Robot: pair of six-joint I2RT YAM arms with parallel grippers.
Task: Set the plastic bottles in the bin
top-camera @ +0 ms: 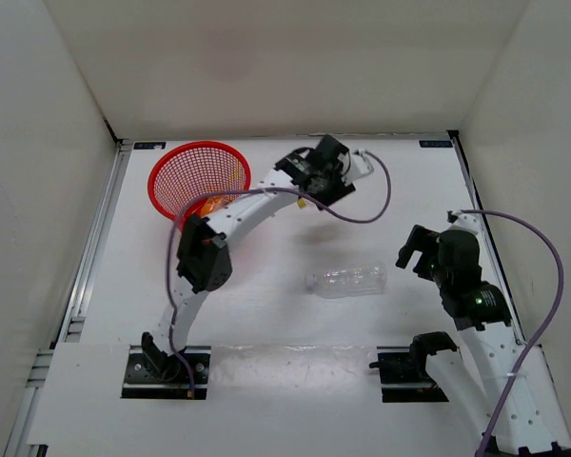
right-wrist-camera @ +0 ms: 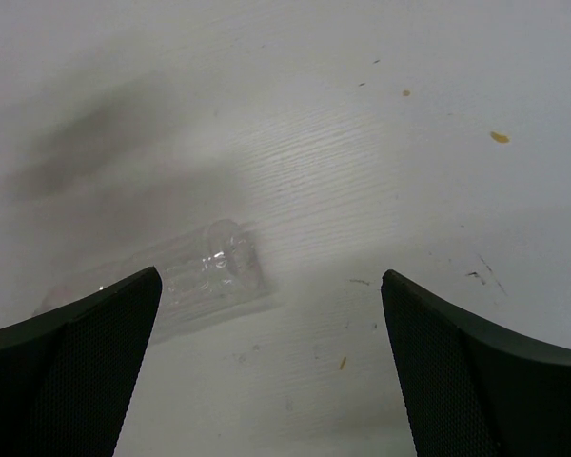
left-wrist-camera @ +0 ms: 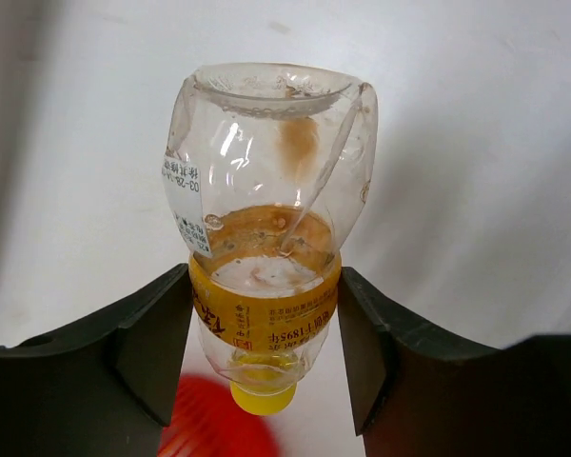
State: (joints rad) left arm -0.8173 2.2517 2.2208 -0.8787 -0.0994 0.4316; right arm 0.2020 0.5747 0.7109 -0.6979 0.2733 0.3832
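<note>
Carrying is the step you are in, as far as I can judge. Your left gripper is pinched on the small clear plastic bottle with the yellow cap and yellow label band. The two dark fingers press on the band from either side, the cap hangs down and the dented base points up. In the top view this arm reaches to the far side of the white table, just right of the round red plastic mesh basket. It is not over the basket's mouth. From the wrist, only a red blur shows at the lower edge under the cap.

Your next move calls for swinging the left arm leftward until the bottle hangs above the open rim, and only then spreading the fingers. The grip sits low on a thin, crumpled body, so I would expect it to slip if you jerk it.

Something orange shows through the mesh at the basket's near side. It may be the orange bottle already inside, but I cannot tell for sure.

The larger clear plastic bottle with the white cap lies on its side in the middle of the table, well apart from the basket. Your right gripper hovers near it on the right with its fingers spread wide and nothing between them. The bottle lies ahead and slightly to the left in that wrist view, so that pickup looks like the step after this drop.
</note>
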